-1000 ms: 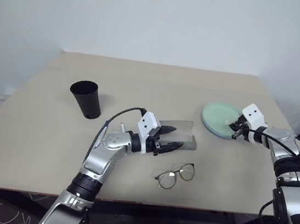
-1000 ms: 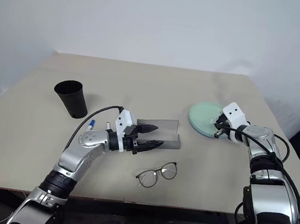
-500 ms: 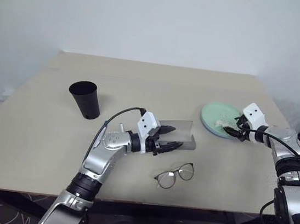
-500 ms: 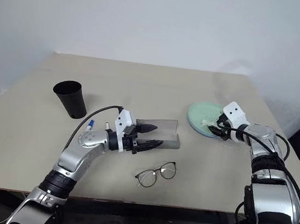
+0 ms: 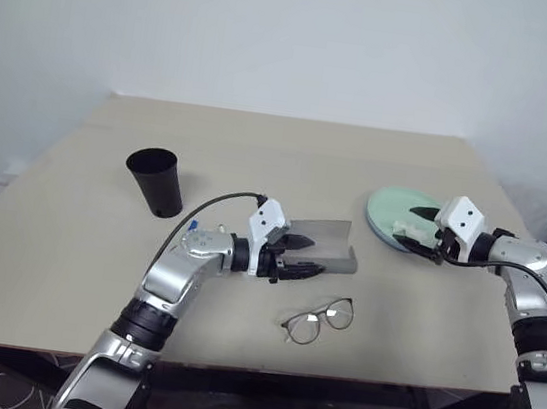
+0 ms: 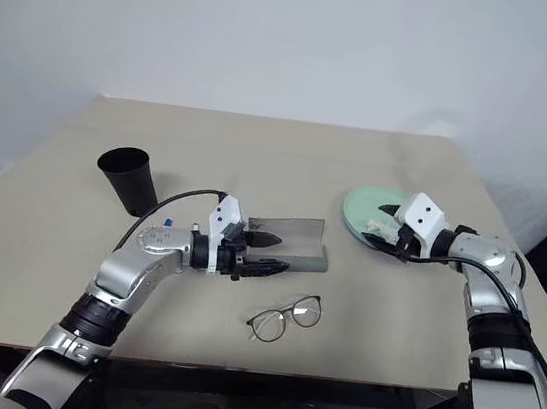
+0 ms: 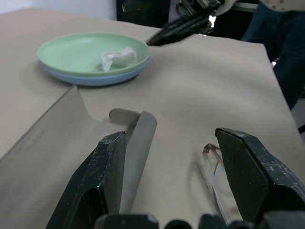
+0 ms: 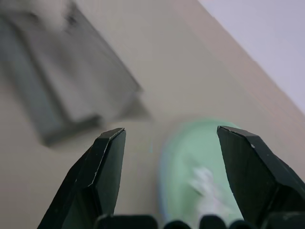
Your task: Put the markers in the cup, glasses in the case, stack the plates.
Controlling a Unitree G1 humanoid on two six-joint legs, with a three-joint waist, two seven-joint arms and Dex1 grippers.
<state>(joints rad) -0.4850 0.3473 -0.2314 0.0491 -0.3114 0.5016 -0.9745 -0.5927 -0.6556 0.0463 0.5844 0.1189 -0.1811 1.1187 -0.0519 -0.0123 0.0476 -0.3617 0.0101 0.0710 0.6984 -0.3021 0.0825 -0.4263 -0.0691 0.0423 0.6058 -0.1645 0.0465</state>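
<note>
My left gripper (image 5: 309,253) hangs at frame centre with jaws wide, empty, over the open case (image 5: 333,250). The glasses (image 5: 320,320) lie just below. My right gripper (image 5: 413,233), jaws parted and empty, sits at the stacked plates (image 5: 389,212), right. The cup (image 5: 156,181) stands upper left.

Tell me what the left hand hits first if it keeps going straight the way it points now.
Probably the open grey case: the left hand, open, sits right at it. Depth is unclear; it may graze past towards the glasses.

Probably a lab: bare white wall (image 5: 296,36), plain table (image 5: 47,235).
</note>
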